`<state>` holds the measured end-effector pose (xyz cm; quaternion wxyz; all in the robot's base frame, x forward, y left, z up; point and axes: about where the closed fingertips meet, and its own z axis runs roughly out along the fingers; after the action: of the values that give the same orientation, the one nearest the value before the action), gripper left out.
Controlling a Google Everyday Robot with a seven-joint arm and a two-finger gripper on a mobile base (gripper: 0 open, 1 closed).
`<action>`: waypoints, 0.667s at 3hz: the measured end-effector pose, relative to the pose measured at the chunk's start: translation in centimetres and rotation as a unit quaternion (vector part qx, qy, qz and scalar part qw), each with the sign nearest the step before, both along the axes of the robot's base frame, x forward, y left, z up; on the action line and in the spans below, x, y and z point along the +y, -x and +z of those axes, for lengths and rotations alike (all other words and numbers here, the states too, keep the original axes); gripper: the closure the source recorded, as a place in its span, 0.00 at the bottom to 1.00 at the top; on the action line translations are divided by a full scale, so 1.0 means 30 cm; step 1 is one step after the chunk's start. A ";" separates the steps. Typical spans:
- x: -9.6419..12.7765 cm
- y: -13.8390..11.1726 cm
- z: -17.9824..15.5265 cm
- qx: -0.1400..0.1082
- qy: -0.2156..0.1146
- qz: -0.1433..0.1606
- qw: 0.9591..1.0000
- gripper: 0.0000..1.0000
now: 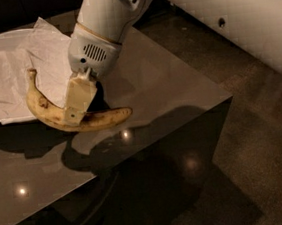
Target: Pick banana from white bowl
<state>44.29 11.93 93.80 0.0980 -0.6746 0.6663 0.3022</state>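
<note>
Looking down at an angle on a dark, glossy tabletop.

Upper left: white bowl, lined with crinkled white paper. Sits on the far left part of the tabletop, cut off by the left edge of the view.

Gripper at the bowl's near right rim, hanging from a white arm that enters from top centre. Jaws closed on the middle of the banana. Only the front finger in view, flat against the peel; the other hidden behind the fruit.

Banana yellow with brown speckles, curved like a shallow smile:
- narrow upper end up and to the left, over the paper
- other end out to the right, past the bowl's rim and over bare tabletop
- lowest part of the curve hangs clear of the paper
- dark shadow directly beneath and behind

Surroundings:
- large white robot body across the upper right corner
- speckled floor right of and below the tabletop's corner
- small lamp reflections on the tabletop, with a broad arm shadow across its front

In the way: front finger covering the banana's mid-section, wrist housing covering the bowl's right rim.
</note>
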 end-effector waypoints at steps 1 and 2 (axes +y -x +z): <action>-0.089 0.069 -0.026 0.025 0.018 -0.035 0.999 1.00; -0.094 0.073 -0.034 0.027 0.020 -0.037 0.999 1.00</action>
<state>42.11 9.11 92.79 0.0777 -0.6425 0.6993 0.3035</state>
